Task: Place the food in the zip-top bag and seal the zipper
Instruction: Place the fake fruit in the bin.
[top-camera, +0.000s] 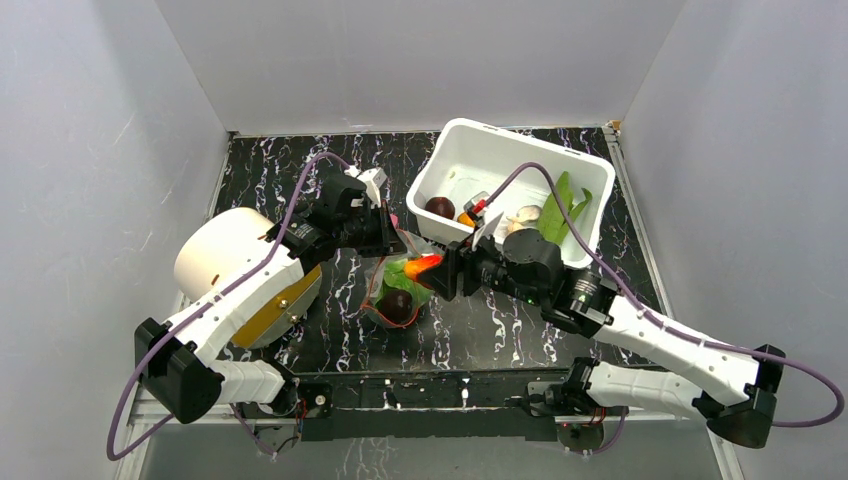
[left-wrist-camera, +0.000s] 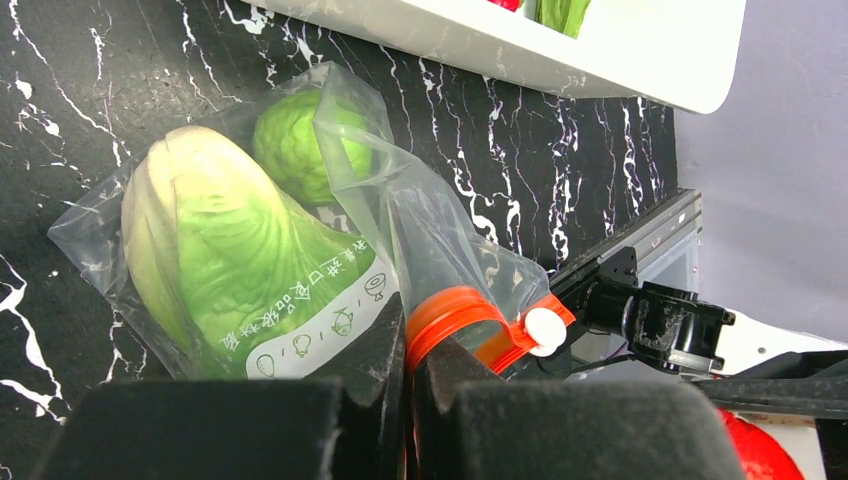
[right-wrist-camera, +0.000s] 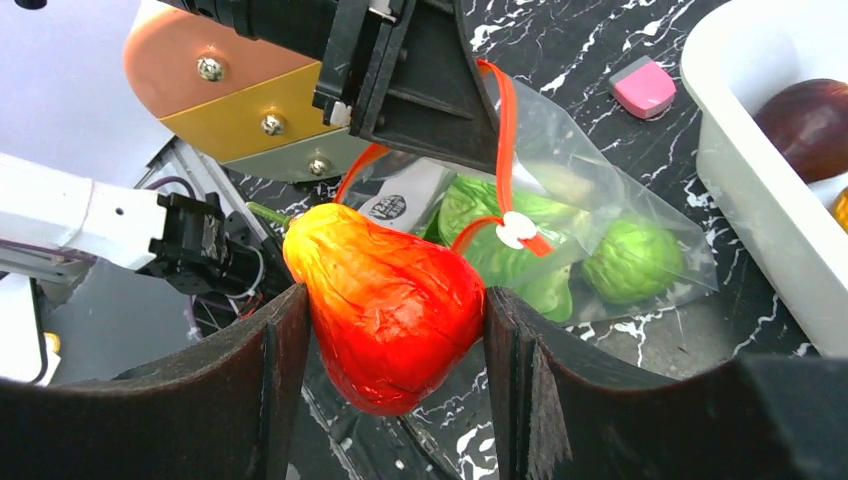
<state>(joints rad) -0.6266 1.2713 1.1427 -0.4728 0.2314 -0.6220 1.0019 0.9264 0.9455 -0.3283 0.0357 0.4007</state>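
The clear zip-top bag (top-camera: 398, 292) lies mid-table, holding the pale-green cabbage (left-wrist-camera: 230, 260), the green ball (left-wrist-camera: 300, 145) and a dark purple round (top-camera: 397, 306). My left gripper (left-wrist-camera: 408, 345) is shut on the bag's mouth edge, pinching the orange-red zipper (left-wrist-camera: 455, 310) near its white slider (left-wrist-camera: 545, 328) and holding the mouth up. My right gripper (right-wrist-camera: 395, 330) is shut on a red-orange pear-shaped food piece (right-wrist-camera: 385, 310), held just in front of the bag's mouth (top-camera: 422, 265). The bag (right-wrist-camera: 600, 190) and zipper (right-wrist-camera: 507, 130) show behind it.
The white tub (top-camera: 590, 170) stands at the back right with a purple round (top-camera: 440, 208), mushrooms (top-camera: 525, 215) and green pods (top-camera: 560, 210). A small pink block (right-wrist-camera: 643, 85) lies on the table beyond the bag. A large white-and-gold rounded object (top-camera: 225, 255) sits at the left.
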